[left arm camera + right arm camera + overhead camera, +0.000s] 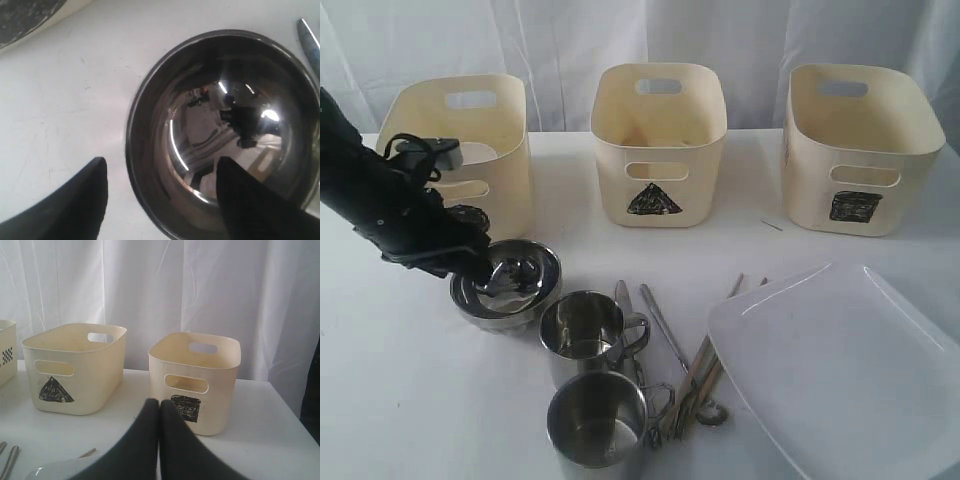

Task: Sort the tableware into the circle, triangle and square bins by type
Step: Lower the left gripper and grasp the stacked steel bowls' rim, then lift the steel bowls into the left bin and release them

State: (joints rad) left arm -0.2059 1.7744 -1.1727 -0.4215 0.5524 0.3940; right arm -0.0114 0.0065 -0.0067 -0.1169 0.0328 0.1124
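White table (pixel 420 400): three bins (pixel 510 180) (pixel 705 185) (pixel 810 195), two steel cups (pixel 582 325) (pixel 598 420), one steel bowl (pixel 535 275)

Cream bins (pixel 700 185), black scribbled marks (pixel 653 201)

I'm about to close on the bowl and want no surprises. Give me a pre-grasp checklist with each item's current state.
1. Left fingers open: ok.
2. One finger inside the steel bowl, the other outside its rim: ok.
3. Steel bowl apart from the nearest handled cup: cannot tell, they overlap in the exterior view.
4. Left bin carries the circle mark: cannot tell, the arm covers its front.
5. Right fingers shut and away from the bowl: ok.
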